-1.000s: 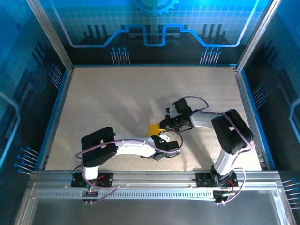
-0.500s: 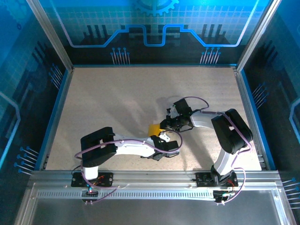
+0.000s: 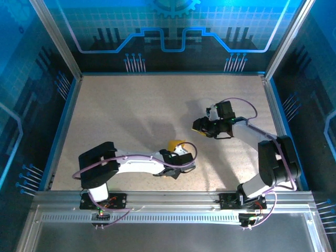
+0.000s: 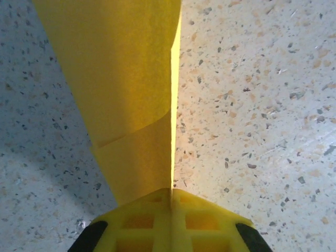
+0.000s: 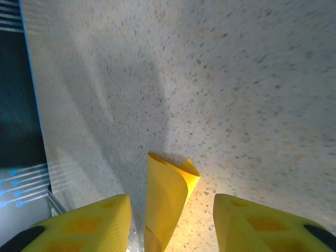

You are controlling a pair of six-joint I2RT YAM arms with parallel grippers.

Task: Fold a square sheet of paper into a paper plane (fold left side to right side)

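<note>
Though top cam hides the grip, L wrist cam shows L jaws pinching paper (image 4: 131,79); R jaws spread.

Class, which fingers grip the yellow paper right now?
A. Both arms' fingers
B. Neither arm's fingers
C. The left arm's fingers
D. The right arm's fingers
C: the left fingers are pressed shut on the yellow paper, while the right fingers stand open and apart from it.

L gripper (image 4: 171,193) pinched tight on paper sheet (image 4: 126,79), arm low nr tabletop centre; R gripper (image 3: 199,126) jaws apart, right of centre.
</note>
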